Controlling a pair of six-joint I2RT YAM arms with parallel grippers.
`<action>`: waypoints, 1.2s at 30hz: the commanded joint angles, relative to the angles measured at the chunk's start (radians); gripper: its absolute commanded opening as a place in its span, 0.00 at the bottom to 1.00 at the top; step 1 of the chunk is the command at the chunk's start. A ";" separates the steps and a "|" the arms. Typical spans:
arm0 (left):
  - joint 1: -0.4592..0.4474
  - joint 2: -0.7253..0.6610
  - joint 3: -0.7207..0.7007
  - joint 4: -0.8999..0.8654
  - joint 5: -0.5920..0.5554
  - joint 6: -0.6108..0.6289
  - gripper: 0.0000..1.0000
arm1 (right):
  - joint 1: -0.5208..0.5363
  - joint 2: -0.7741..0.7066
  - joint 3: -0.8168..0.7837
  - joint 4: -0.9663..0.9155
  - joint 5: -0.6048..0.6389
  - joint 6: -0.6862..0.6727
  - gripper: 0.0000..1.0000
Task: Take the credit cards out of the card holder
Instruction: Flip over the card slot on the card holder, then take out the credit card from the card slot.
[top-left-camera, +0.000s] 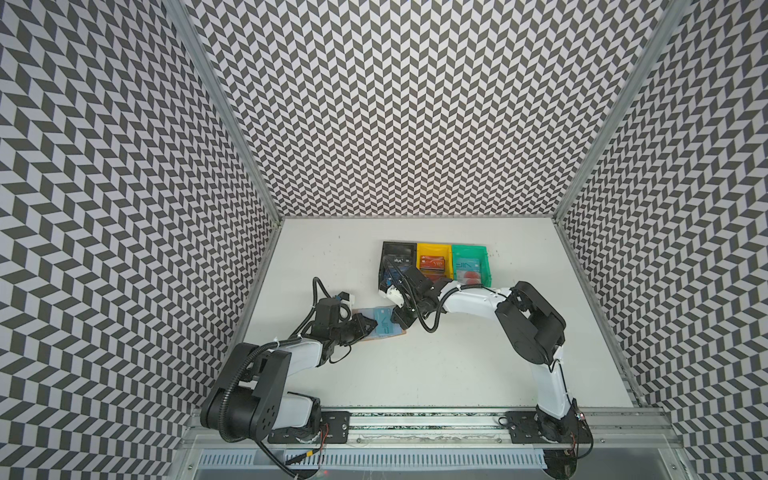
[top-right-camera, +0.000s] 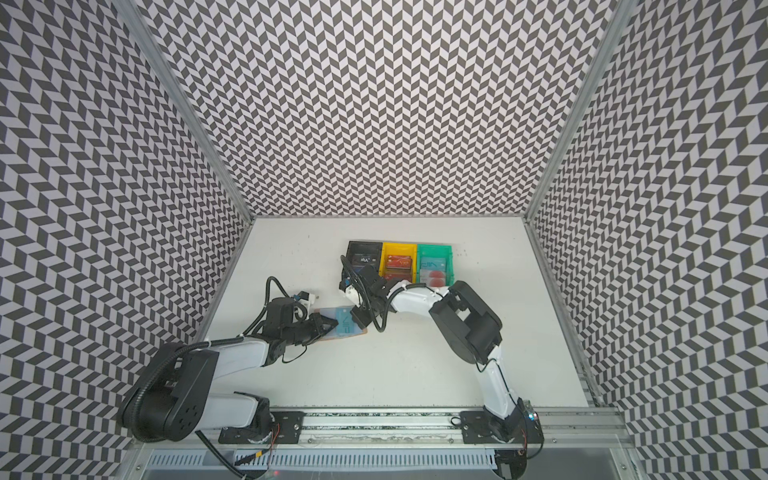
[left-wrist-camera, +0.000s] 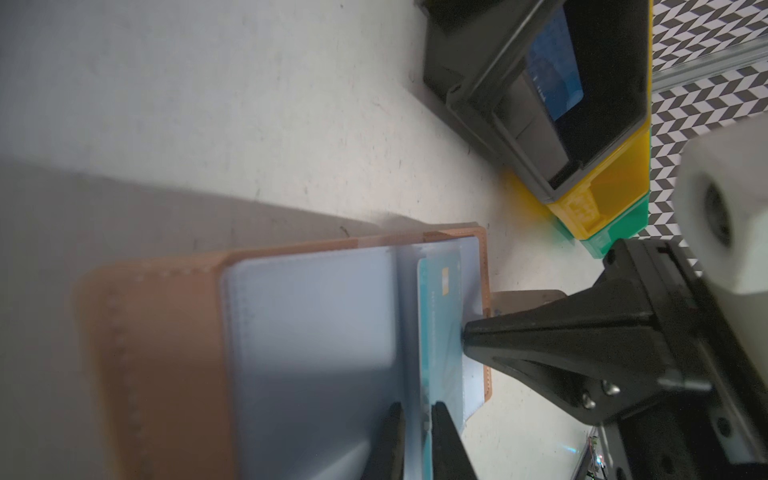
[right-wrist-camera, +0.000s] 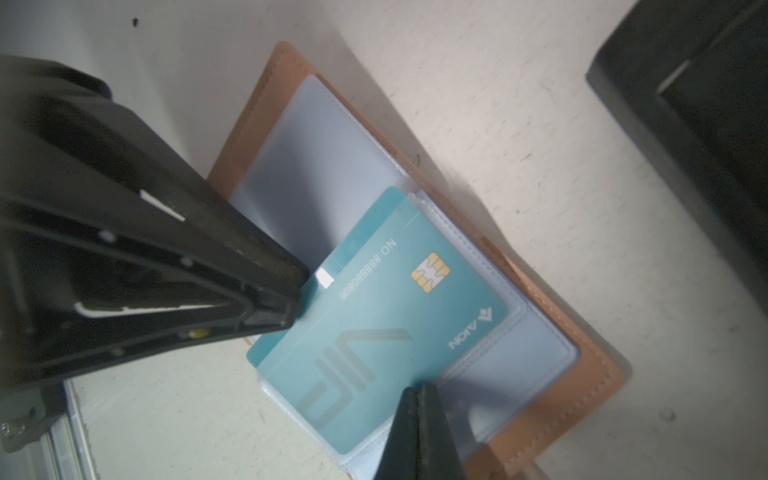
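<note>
The tan card holder (top-left-camera: 360, 312) (left-wrist-camera: 166, 332) (right-wrist-camera: 582, 374) lies open on the table, its pale sleeves facing up. A teal "VIP" credit card (top-left-camera: 384, 325) (top-right-camera: 345, 323) (right-wrist-camera: 374, 307) (left-wrist-camera: 440, 316) sticks partway out of a sleeve on the holder's right half. My left gripper (top-left-camera: 372, 326) (left-wrist-camera: 415, 409) (right-wrist-camera: 301, 295) is closing on the card's exposed edge. My right gripper (top-left-camera: 400, 321) (right-wrist-camera: 417, 388) (left-wrist-camera: 467, 336) is shut, its tip pressing down on the sleeve at the card's other end.
Behind the holder stand a black bin (top-left-camera: 399, 244), a yellow bin (top-left-camera: 433, 247) and a green bin (top-left-camera: 468, 248) in a row, each with cards inside. The right wrist hangs over the front of the black bin. Patterned walls enclose the table.
</note>
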 joint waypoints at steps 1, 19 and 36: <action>0.005 0.021 0.001 0.046 0.021 0.014 0.15 | -0.007 0.034 -0.021 -0.030 0.000 -0.012 0.00; 0.005 0.059 -0.005 0.084 0.030 0.011 0.00 | -0.019 0.043 -0.023 -0.038 -0.008 -0.017 0.00; 0.039 0.006 -0.039 0.025 -0.018 0.019 0.00 | -0.043 0.043 -0.046 -0.044 -0.009 -0.011 0.00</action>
